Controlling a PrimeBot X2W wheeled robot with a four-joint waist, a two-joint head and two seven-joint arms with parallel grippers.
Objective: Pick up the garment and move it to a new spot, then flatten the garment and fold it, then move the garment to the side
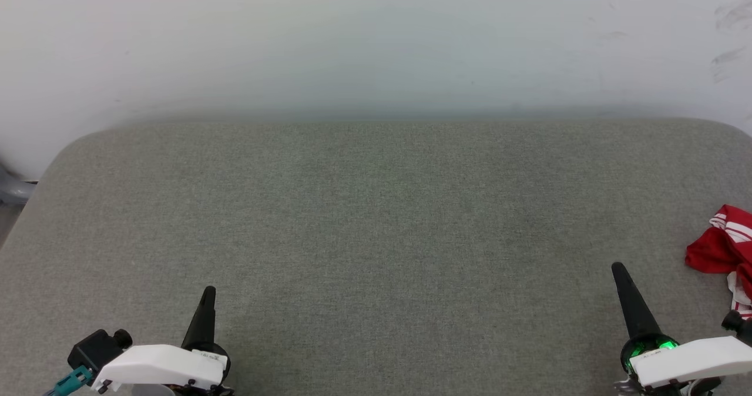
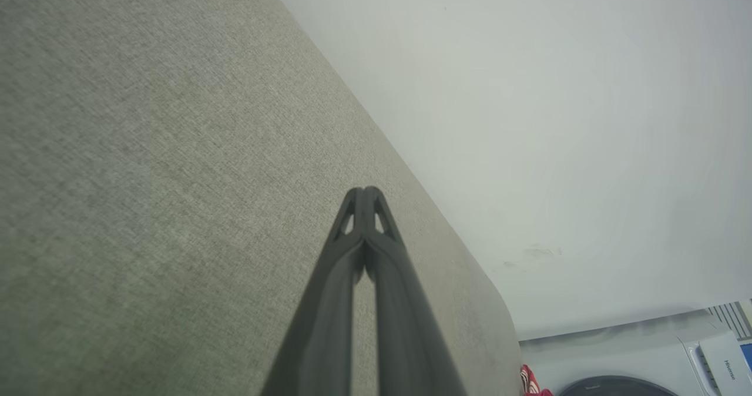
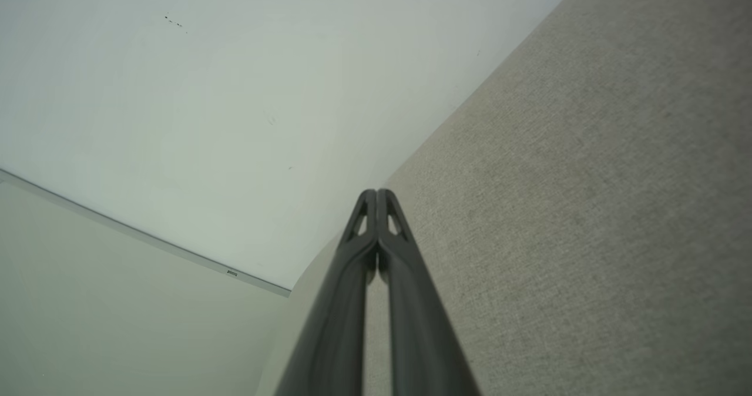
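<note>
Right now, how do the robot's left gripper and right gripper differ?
The right gripper sits close to the crumpled red-and-white cloth garment; the left gripper is far from it. A green light glows at the right gripper's base, none at the left's. Both have dark fingers shut, holding nothing, over the grey fabric surface.

**Support:** upholstered surface (image 1: 376, 208). The cover is a grey-green woven cloth with a fine, even weave and a matte finish. It lies smooth and flat. The far edge is straight and both far corners are rounded.

**Lying on it:** garment (image 1: 718, 249). It is soft red cloth with red-and-white striped trim and some white fabric. It sits crumpled in a heap at the surface's right margin, toward the near side, and the picture edge cuts part of it off. The left wrist view catches a small red piece of it beside the surface's rounded corner.
</note>
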